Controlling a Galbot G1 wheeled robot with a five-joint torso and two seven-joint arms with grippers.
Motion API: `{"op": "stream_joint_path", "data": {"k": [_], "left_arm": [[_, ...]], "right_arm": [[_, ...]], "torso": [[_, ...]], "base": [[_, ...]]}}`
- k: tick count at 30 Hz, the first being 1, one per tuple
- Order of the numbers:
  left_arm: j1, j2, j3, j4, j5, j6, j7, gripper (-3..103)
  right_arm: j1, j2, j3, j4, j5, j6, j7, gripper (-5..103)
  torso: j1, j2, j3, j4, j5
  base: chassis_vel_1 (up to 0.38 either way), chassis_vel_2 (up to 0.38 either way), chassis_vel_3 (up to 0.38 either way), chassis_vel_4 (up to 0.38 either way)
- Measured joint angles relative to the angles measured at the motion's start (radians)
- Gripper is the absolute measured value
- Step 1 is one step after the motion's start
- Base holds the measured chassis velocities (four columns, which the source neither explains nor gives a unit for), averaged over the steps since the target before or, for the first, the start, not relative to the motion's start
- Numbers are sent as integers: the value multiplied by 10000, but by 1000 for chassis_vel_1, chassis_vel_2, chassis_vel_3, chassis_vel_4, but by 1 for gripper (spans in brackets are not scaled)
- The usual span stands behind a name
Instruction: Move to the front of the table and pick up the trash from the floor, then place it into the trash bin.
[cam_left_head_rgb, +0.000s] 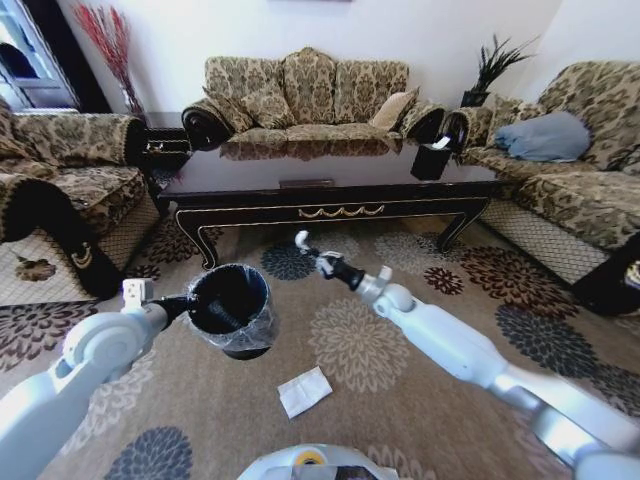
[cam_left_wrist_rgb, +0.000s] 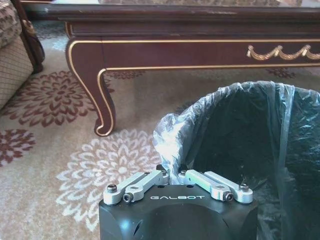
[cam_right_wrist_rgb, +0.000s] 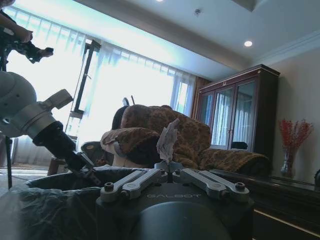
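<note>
This is a home living room. Patterned brown sofas (cam_left_head_rgb: 305, 95) ring a glossy dark coffee table (cam_left_head_rgb: 330, 175) with gold trim, standing on a floral carpet (cam_left_head_rgb: 360, 345). A glass-fronted wooden cabinet (cam_right_wrist_rgb: 235, 112), sheer-curtained windows (cam_right_wrist_rgb: 135, 100) and a vase of red stems (cam_right_wrist_rgb: 292, 145) complete it.

I see a beige carpet (cam_left_head_rgb: 370, 350) with dark floral medallions. Brown patterned sofas (cam_left_head_rgb: 310, 90) line three sides against white walls. A glass-fronted dark cabinet (cam_right_wrist_rgb: 235, 115) stands near bright sheer-curtained windows (cam_right_wrist_rgb: 130, 95). Recessed ceiling lights (cam_right_wrist_rgb: 248, 43) are lit.
</note>
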Motion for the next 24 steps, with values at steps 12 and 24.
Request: {"op": "stream_joint_path", "data": {"k": [12,24], "left_arm": [[-1079,-12,803,653,-51,0,165,3],[-1886,-34,1495,977,-1,-278,474,3]], "right_arm": [[739,609,-1364,38,16,9,-144,0],[1071,898,-1911,66,92,-24,53,0]], "torso": [[0,0,0,-5,0],[1,0,0,-3,1]], "base": [[0,0,0,0],[0,0,0,0]]}}
